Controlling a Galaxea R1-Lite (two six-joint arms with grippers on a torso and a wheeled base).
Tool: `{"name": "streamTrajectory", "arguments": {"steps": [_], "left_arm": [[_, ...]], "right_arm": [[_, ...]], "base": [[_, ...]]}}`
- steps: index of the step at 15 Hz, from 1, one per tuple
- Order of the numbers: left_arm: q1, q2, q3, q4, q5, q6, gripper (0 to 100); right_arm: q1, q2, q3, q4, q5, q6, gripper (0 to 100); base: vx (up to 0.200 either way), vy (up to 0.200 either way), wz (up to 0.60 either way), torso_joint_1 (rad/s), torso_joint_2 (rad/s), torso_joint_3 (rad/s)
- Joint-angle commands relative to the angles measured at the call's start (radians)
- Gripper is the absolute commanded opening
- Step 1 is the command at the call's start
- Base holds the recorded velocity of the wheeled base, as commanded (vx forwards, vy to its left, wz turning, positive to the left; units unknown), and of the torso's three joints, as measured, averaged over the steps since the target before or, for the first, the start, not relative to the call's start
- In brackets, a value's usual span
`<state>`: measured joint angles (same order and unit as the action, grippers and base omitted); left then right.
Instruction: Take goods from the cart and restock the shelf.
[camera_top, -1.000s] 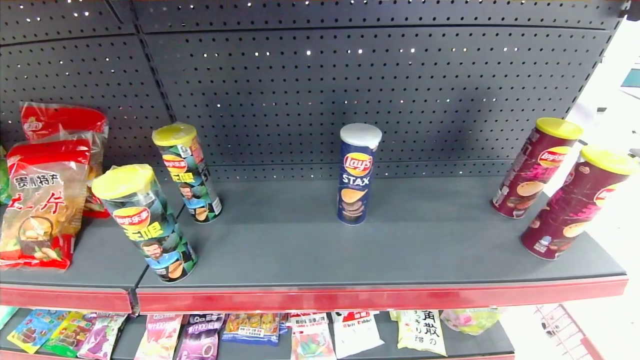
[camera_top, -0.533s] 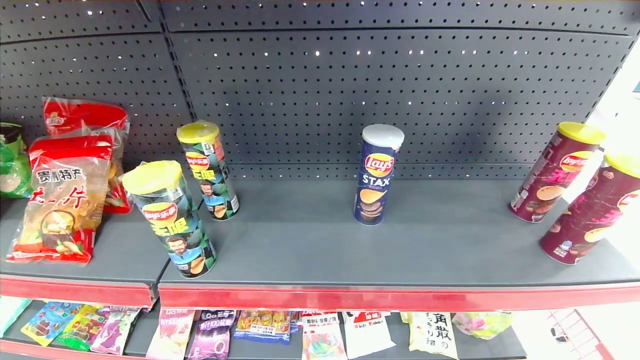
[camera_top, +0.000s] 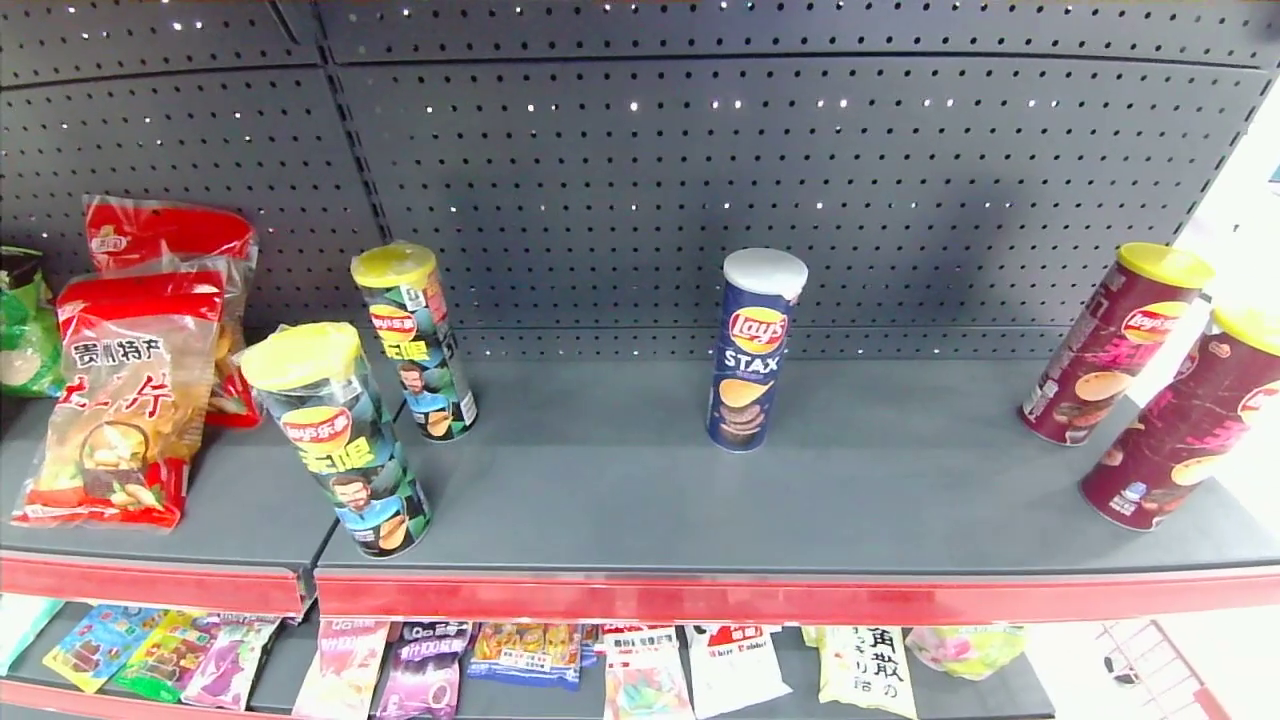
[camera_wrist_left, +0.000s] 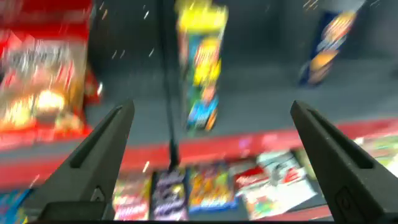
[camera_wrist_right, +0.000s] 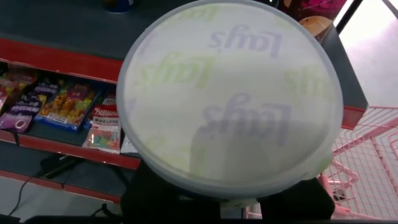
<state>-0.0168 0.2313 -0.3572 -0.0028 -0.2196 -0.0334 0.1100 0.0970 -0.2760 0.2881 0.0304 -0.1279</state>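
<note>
Held can: A chip can (camera_wrist_right: 229, 99) with a pale see-through lid sits in the right gripper (camera_wrist_right: 224, 202), its lid end-on to the wrist camera. The jaws grip its body below the lid, and the lid hides most of them.
Can's place: It is out in front of the shelf (camera_top: 700, 490), short of the red front edge and not on the board. It is nearer than the blue can (camera_top: 750, 350) and off to that can's right.
Right arm: It is raised before the shelf front with the wrist aimed at the shelf. A pink cart (camera_wrist_right: 367, 162) is close by, right of the blue can and lower.
Left gripper: The left gripper (camera_wrist_left: 211, 107) has its jaws spread wide with nothing between them.
Left arm: It faces the shelf front. Between the jaw tips, farther off, stands the front green can (camera_top: 335, 435), left of the blue can.
Blue can: It stands upright near the middle of the board, well apart from the other cans.
Left of the blue can: The second green can (camera_top: 415, 340) stands behind the front one. Left of them stand red snack bags (camera_top: 115, 400).
Right of the blue can: Two maroon cans (camera_top: 1110, 345) stand upright, one behind the other.
Below the blue can: Small packets (camera_top: 640, 665) line the lower shelf.
</note>
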Motion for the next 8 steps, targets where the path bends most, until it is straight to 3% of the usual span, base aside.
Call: {"name": "streamTrajectory", "arguments": {"steps": [1, 2, 3, 4, 7, 8], "left_arm": [[-0.055, 0.438, -0.29, 0.004, -0.334, 0.141, 100], [-0.06, 0.497, -0.304, 0.0, -0.414, 0.152, 100], [-0.06, 0.522, -0.31, -0.002, -0.432, 0.158, 100], [-0.071, 0.64, -0.353, -0.006, -0.454, 0.21, 100], [-0.175, 0.85, -0.419, -0.125, -0.437, 0.234, 100], [-0.249, 0.916, -0.416, -0.186, -0.405, 0.24, 100]], "right_arm": [[0.002, -0.002, 0.009, 0.002, 0.014, -0.001, 0], [0.0, -0.002, 0.012, 0.002, 0.016, -0.001, 0], [0.002, -0.002, 0.012, 0.002, 0.016, -0.001, 0], [0.0, -0.002, 0.017, 0.002, 0.014, 0.001, 0], [0.0, -0.002, 0.029, 0.002, 0.014, 0.001, 0], [0.0, -0.002, 0.04, 0.002, 0.013, 0.001, 0]], "base": [[0.0, 0.0, 0.0, 0.0, 0.0, 0.0], [0.0, 0.0, 0.0, 0.0, 0.0, 0.0], [0.0, 0.0, 0.0, 0.0, 0.0, 0.0], [0.0, 0.0, 0.0, 0.0, 0.0, 0.0], [0.0, 0.0, 0.0, 0.0, 0.0, 0.0], [0.0, 0.0, 0.0, 0.0, 0.0, 0.0]]}}
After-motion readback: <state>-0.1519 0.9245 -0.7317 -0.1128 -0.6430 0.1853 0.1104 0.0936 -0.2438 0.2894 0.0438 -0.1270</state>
